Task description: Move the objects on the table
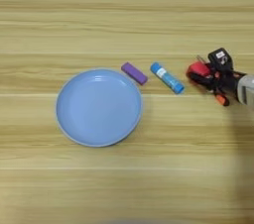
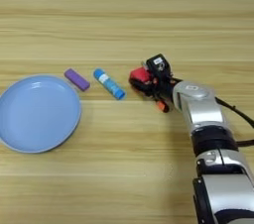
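On the table (image 2: 127, 20), the red cube (image 2: 139, 74) sits between the two black fingers of my right gripper (image 2: 142, 81), which looks shut on it; the same gripper (image 1: 201, 75) shows at the right edge of the left eye view. Orange-handled pliers (image 2: 161, 105) lie under the gripper, mostly hidden, with one handle tip showing. The blue glue-stick tube (image 2: 109, 84) with its white band lies slanted just left of the cube. Further left is the flat purple bar (image 2: 77, 79).
A round light-blue plate (image 2: 20, 141) rests on the left, its rim close to the purple bar. My silver forearm (image 2: 198, 106) comes up from the bottom right, with a black cable beside it.
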{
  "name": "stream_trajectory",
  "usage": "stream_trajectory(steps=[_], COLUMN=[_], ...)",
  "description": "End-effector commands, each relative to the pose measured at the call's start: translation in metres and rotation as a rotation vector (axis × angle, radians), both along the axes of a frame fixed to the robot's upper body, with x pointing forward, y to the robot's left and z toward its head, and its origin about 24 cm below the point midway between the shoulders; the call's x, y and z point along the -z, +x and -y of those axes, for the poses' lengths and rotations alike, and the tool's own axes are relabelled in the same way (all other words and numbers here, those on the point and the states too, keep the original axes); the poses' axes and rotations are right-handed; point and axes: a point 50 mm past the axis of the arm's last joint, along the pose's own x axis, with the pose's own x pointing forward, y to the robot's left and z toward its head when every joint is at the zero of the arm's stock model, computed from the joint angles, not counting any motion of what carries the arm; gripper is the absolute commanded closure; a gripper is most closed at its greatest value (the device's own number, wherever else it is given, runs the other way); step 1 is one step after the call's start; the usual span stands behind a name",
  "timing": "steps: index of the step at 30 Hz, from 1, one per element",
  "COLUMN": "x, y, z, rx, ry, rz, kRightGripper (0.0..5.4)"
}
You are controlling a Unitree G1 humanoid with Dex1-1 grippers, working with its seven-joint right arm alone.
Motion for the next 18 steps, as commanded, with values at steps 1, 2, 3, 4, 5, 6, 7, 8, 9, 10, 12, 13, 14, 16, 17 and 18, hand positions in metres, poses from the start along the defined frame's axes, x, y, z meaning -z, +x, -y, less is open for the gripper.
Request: stream_trajectory(steps=[1, 2, 3, 4, 5, 6, 7, 8, 9, 10, 12, 13, 14, 16, 17, 18], x=[-0.032, -0.033, -0.034, -0.035, -0.037, -0.040, -0.042, -0.044, -0.046, -0.047, -0.051, -0.053, -0.055, -0.059, -0.061, -0.063], y=[0.016, 0.016, 0.016, 0.016, 0.016, 0.016, 0.016, 0.016, 0.016, 0.016, 0.015, 0.015, 0.015, 0.014, 0.014, 0.014], z=[0.001, 0.001, 0.000, -0.001, -0.002, -0.003, -0.004, -0.006, -0.007, -0.008, -0.010, -0.010, -0.011, -0.014, -0.015, -0.017], rx=[-0.003, -0.003, -0.006, -0.010, -0.018, -0.025, -0.031, -0.037, -0.042, -0.046, -0.053, -0.057, -0.061, -0.070, -0.074, -0.079], ry=[-0.026, -0.025, -0.022, -0.019, -0.012, -0.008, -0.005, -0.001, 0.002, 0.004, 0.005, 0.004, 0.004, 0.005, 0.006, 0.009], rz=[0.113, 0.116, 0.122, 0.130, 0.144, 0.157, 0.169, 0.180, 0.187, 0.194, 0.208, 0.217, 0.227, 0.244, 0.251, 0.258], kRightGripper=[3.12, 3.13, 3.13, 3.14, 3.14, 3.14, 3.14, 3.14, 3.14, 3.14, 3.14, 3.14, 3.14, 3.14, 3.14, 3.14])
